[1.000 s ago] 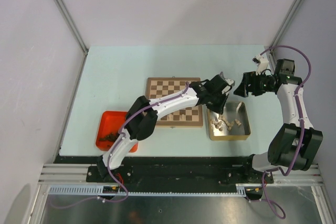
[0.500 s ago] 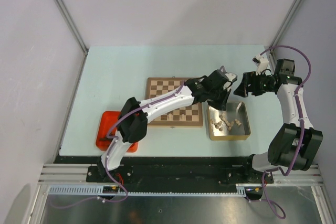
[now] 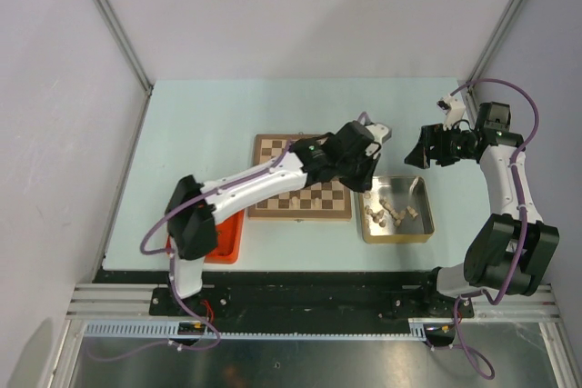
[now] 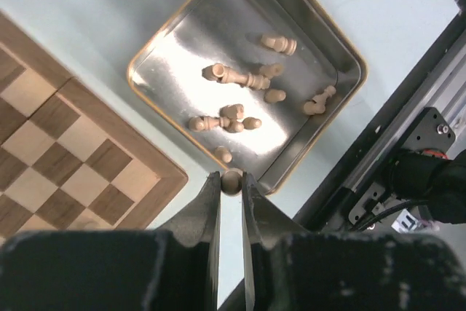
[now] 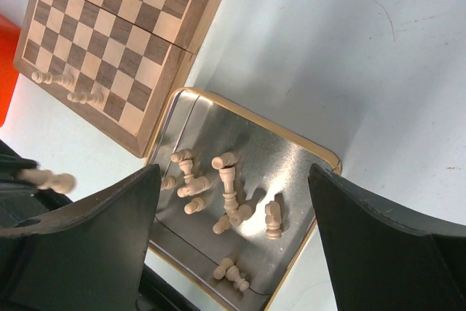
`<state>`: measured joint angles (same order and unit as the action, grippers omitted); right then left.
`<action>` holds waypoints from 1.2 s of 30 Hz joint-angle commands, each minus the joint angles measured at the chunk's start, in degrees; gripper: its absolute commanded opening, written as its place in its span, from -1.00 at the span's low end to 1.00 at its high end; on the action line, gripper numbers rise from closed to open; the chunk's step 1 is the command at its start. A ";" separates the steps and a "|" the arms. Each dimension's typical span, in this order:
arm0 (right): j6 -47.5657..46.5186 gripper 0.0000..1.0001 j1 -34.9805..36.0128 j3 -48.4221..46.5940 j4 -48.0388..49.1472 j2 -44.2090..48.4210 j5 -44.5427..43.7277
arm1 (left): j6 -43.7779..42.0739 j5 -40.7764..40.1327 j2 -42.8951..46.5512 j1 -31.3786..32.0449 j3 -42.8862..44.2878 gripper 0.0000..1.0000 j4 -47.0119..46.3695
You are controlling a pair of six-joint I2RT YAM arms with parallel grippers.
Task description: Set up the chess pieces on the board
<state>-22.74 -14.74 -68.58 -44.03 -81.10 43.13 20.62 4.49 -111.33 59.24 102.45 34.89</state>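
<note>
My left gripper (image 4: 231, 180) is shut on a small pale beige chess piece (image 4: 232, 181). In the top view the left gripper (image 3: 366, 170) hangs between the board's right rim and the gold tin. The wooden chessboard (image 3: 273, 147) also shows in the left wrist view (image 4: 65, 151) and the right wrist view (image 5: 124, 27). Two pale pieces (image 5: 87, 97) rest on its near squares. Several pale pieces (image 4: 233, 76) lie in the tin (image 4: 328, 56). My right gripper (image 5: 233, 172) is wide open and empty above the tin (image 5: 291, 165).
The gold tin (image 3: 427, 224) sits right of the board. A red tray (image 3: 227, 238) sits at the front left, partly under my left arm. The table's front rail and cables show in the left wrist view (image 4: 422, 180).
My left gripper has pulled back left from over the tin toward the board's right edge, holding the piece. Its elbow swung left over the red tray. The right arm has not moved.
</note>
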 commanded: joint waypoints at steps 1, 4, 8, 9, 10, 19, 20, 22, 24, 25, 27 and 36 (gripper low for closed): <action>-0.81 0.75 -0.20 -0.33 0.52 0.59 1.42 | -1.37 -7.10 12.15 0.26 -7.16 -0.92 -2.02; -0.99 0.75 -0.11 -0.24 0.26 0.68 1.86 | -0.94 -14.58 19.62 0.17 -15.51 -0.91 -2.72; -1.25 0.75 0.06 -0.24 0.26 1.03 2.30 | 0.56 -22.76 29.57 -1.06 -27.02 -0.90 -4.22; -1.25 0.75 0.06 -0.24 0.17 1.03 2.39 | 1.34 -24.43 33.33 -1.58 -31.57 -0.90 -4.57; -1.34 0.75 0.15 -0.24 0.09 1.21 2.83 | 1.87 -25.40 35.11 -2.81 -33.70 -0.90 -5.70; -1.69 0.75 1.56 -0.07 0.26 1.21 2.75 | 3.64 -26.29 47.69 -11.69 -52.70 -0.90 -16.52; -1.69 0.75 1.65 0.02 0.35 1.12 2.74 | 3.55 -26.29 47.52 -12.04 -53.14 -0.90 -17.40; -1.78 0.75 1.65 0.11 0.52 1.03 2.40 | 2.93 -26.29 46.64 -12.84 -54.29 -0.90 -19.25; -1.78 0.75 1.73 0.20 0.61 0.86 2.31 | 2.41 -26.20 45.07 -13.36 -54.99 -0.90 -21.00; -1.78 0.75 1.82 0.20 0.61 0.68 2.22 | 2.23 -26.03 44.54 -13.45 -55.08 -0.90 -21.62; -1.78 0.75 1.82 0.28 0.70 0.68 2.13 | 1.88 -25.24 43.13 -13.63 -55.70 -0.89 -23.63; -1.87 0.75 1.91 0.37 0.79 0.33 1.78 | 3.19 -23.39 36.98 -13.63 -56.49 -0.88 -27.86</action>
<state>-24.05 -13.08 -68.25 -44.23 -81.10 44.42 22.52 -19.77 -72.64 45.98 46.59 11.68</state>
